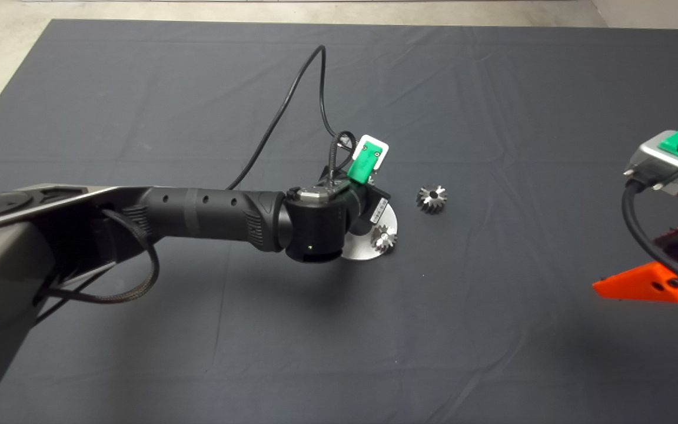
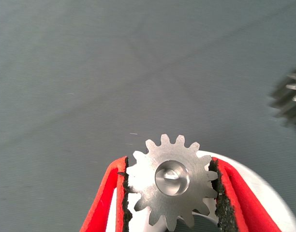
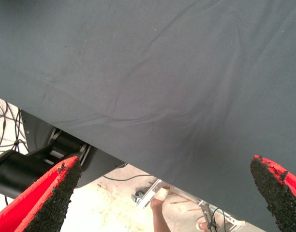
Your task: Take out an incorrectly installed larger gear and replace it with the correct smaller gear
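The left arm reaches in across the dark mat [image 1: 139,106] to a round silver base plate [image 1: 358,250] near the middle, most of which is hidden beneath the wrist. In the left wrist view the left gripper [image 2: 171,191] has its two red fingers [image 2: 105,193] on either side of a bright silver gear, the smaller gear [image 2: 172,186], with the black pads touching the teeth on both flanks, so the gripper is clenched on it. The gear's pale flat face points toward the camera, and a shiny metal pin [image 2: 171,176] fills its centre bore; the pale disc of the plate shows behind and beside the gear. From above, another gear [image 1: 384,239] sits at the plate's right edge. The larger gear [image 1: 431,198], darker and thicker with long shadowed teeth, lies alone on the mat just to the right of the plate and a little farther back, apart from both plate and gripper; a blurred part of it [image 2: 290,96] shows at the side of the left wrist view. The right gripper [image 3: 162,193] waits at the right edge of the mat, fingers spread wide and holding nothing, its wrist view showing bare mat, the floor past the mat's edge and part of a person's leg [image 3: 158,212].
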`<state>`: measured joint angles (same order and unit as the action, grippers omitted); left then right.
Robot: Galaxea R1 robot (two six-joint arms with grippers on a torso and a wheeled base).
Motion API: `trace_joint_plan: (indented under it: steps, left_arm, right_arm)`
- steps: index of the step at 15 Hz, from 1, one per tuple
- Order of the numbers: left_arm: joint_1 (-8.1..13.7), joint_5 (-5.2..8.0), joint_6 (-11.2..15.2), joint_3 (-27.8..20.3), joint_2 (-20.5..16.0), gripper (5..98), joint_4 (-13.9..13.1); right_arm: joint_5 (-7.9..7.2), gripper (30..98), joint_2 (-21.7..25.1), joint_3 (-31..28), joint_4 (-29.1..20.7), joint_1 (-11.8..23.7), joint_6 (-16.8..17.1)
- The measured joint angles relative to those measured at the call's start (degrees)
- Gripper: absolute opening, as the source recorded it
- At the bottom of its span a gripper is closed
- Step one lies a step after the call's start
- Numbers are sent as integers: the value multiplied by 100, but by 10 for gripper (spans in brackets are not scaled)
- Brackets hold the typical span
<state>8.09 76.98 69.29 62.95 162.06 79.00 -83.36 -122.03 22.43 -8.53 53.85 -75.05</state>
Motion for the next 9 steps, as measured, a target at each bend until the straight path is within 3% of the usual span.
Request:
trace_joint_plan:
  steps: [5,9]
  left_arm:
    - [-49,-75,-13,222,273,320,-124]
    - [-57,-305,-17,356,179,320,-105]
  right_arm:
    - [1,923,82,-5,-1,-1,0]
    - [-2,923,111,-5,-1,-1,-1]
